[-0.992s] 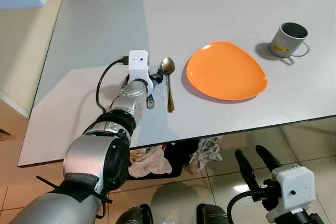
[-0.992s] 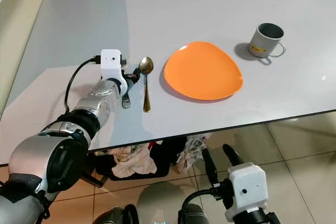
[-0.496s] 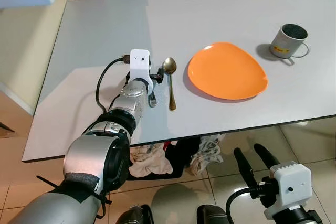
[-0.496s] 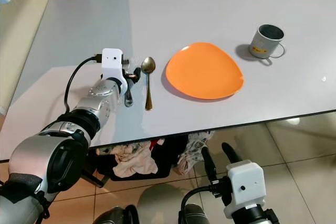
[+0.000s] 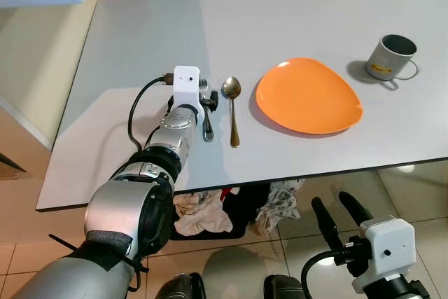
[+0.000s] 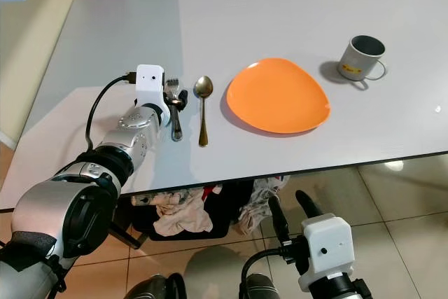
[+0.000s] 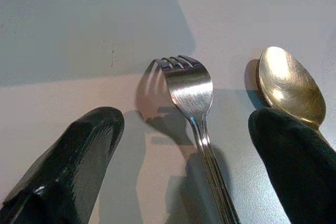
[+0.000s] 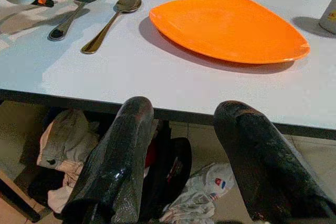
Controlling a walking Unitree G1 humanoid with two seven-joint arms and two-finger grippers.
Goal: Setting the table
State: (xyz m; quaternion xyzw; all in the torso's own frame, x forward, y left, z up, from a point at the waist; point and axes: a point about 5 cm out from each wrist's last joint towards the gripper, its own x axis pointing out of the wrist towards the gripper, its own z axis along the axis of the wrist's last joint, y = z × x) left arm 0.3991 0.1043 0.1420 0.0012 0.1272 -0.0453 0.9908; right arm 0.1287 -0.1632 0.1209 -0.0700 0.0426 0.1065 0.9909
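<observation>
- My grey desk point(image 5: 140, 40) carries the orange plate point(image 5: 308, 94), mug point(image 5: 393, 56) beyond it.
- My left pincer point(image 7: 184, 145) has let go: fingers spread, the fork point(image 7: 191, 95) lying flat between them, just beside the gold spoon point(image 5: 232, 108).
- My right pincer point(image 8: 184, 156) hangs released below the desk edge.
- The fork's handle is partly hidden.

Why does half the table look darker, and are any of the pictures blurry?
Left eye view: a broad shadow covers the far left of the table, while the near left strip is lit. Left wrist view: the fork and spoon look sharp, each with a soft shadow, and the close black fingers are slightly soft.
</observation>
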